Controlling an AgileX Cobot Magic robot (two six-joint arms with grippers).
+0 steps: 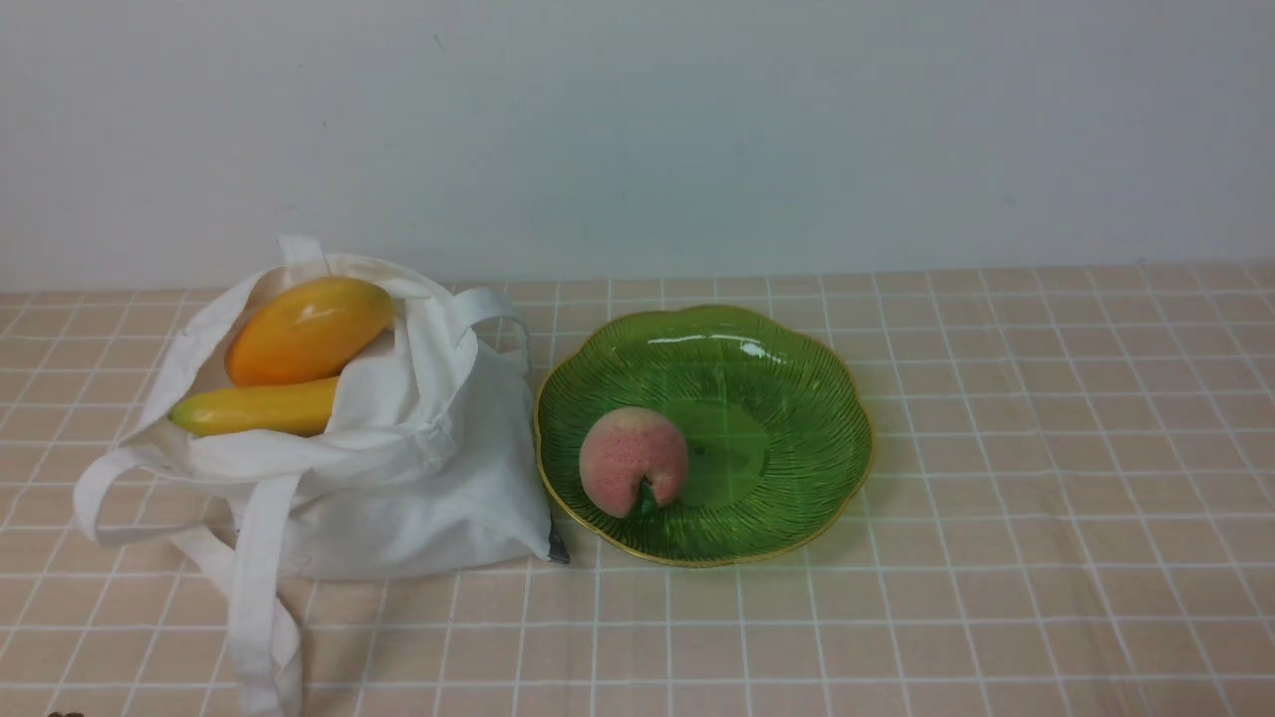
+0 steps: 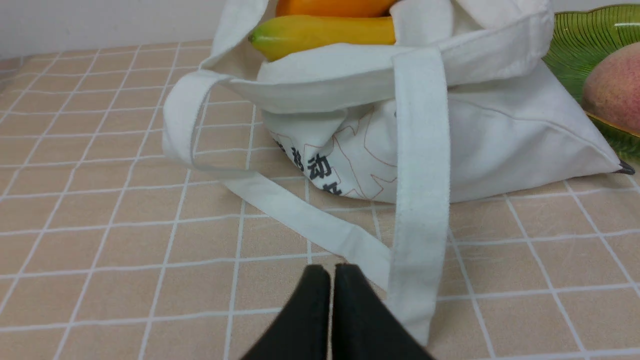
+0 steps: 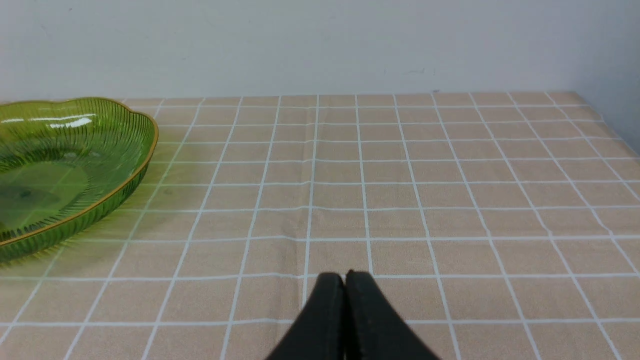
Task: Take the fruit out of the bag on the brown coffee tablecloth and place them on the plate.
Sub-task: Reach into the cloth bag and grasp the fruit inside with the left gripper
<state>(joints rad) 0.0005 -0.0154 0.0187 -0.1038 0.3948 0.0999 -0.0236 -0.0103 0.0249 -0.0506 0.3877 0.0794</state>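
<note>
The white cloth bag (image 1: 398, 478) lies on the brown coffee tablecloth (image 1: 996, 448) at the left, its mouth open. An orange-yellow mango (image 1: 309, 331) and a yellow banana (image 1: 257, 406) rest in that mouth. Beside the bag stands the green plate (image 1: 787, 398), with a fuzzy pink peach (image 1: 633, 460) on its left half. In the left wrist view my left gripper (image 2: 332, 270) is shut and empty, low over the cloth just short of the bag's (image 2: 500, 135) strap. My right gripper (image 3: 345, 276) is shut and empty over bare cloth, to the right of the plate (image 3: 75, 150). Neither arm shows in the front view.
A long strap handle (image 1: 261, 597) trails from the bag toward the table's front edge. A pale wall (image 1: 637, 129) closes off the back of the table. The table's right edge (image 3: 615, 125) shows in the right wrist view.
</note>
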